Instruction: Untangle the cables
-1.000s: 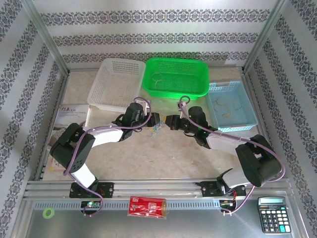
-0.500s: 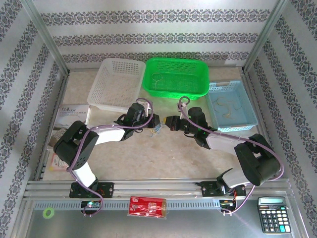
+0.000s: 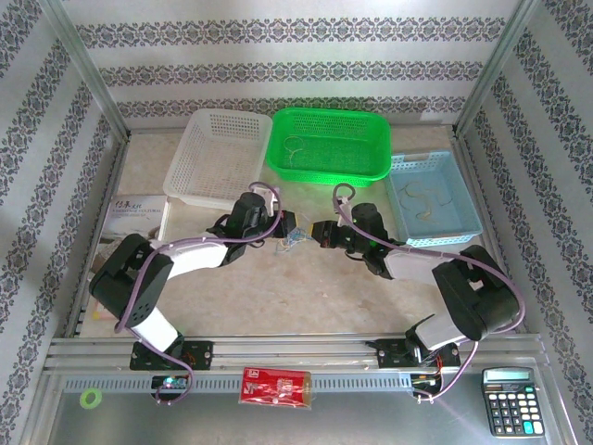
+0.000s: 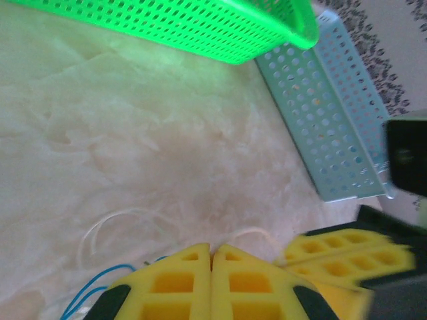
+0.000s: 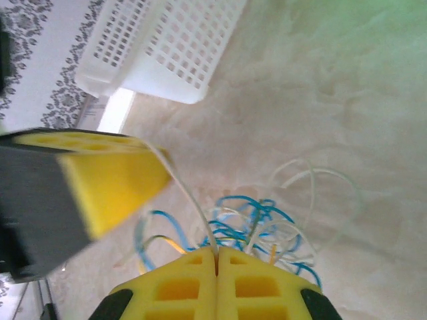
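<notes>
The cables [image 3: 296,240] hang as a small tangle of blue, white and yellowish wires above the table between the two grippers. The right wrist view shows this tangle [image 5: 257,223] just past the fingertips. My left gripper [image 3: 289,228] is shut on a white cable, which arcs from its tips [image 4: 212,248] over to the right gripper's yellow fingers [image 4: 347,248]. My right gripper [image 3: 321,234] is shut on the same white cable at its tips [image 5: 217,251]. That strand runs taut up to the left gripper's yellow finger [image 5: 110,183]. Blue loops [image 4: 93,290] hang beside the left fingers.
At the back stand a white basket [image 3: 218,158], a green basket [image 3: 329,176] holding a pale wire, and a blue basket [image 3: 463,199] holding another. A booklet [image 3: 134,215] lies at left. Along the near rail sit a red packet [image 3: 275,385] and a calculator [image 3: 510,400].
The left gripper's jaws have closed onto the white cable. Both grippers stay close together around the tangle, shifting only slightly.
</notes>
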